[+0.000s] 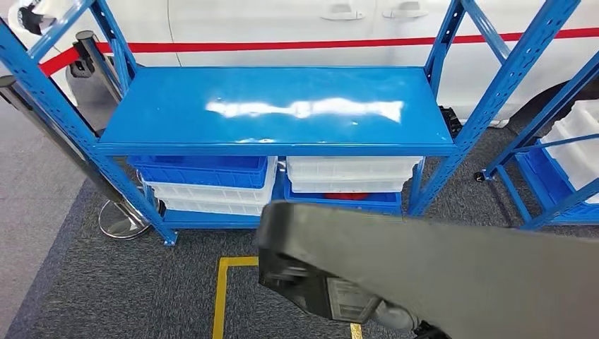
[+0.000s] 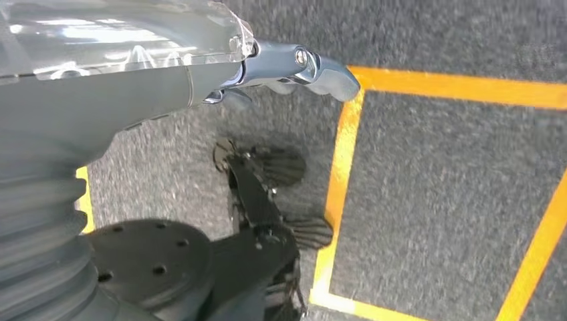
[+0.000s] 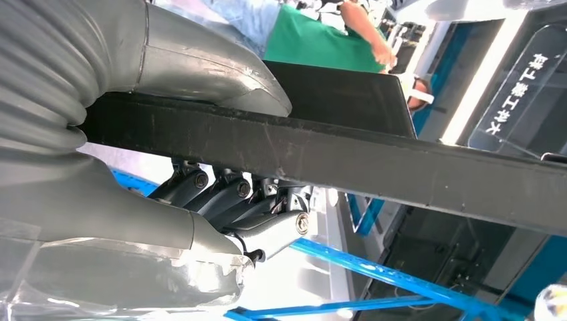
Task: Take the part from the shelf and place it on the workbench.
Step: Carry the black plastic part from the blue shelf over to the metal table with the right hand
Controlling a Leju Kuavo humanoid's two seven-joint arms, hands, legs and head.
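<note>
- Fingers [image 3: 220, 194] of the right hand [image 3: 200, 167] curl under a long black part [image 3: 401, 167]; the thick grey thumb presses on its opposite face, so the part is clamped between them.
- From the head camera, the part [image 1: 438, 275] crosses the lower frame as a broad dark grey slab, running from centre to the right edge, held above the carpet in front of the shelf [image 1: 275, 106].
- Shelf is blue steel; its top deck is bare and glossy. Below sit blue bins [image 1: 201, 169] and white bins [image 1: 350, 173], stacked side by side.
- Left hand [image 2: 294, 70] hangs over grey carpet beside yellow floor tape [image 2: 341, 180]; fingers are stretched out, nothing in them.
- Right wrist camera also catches a person in a green top [image 3: 321, 43] beyond the part.
- White car body with a red stripe [image 1: 282, 46] stands behind the shelf.
</note>
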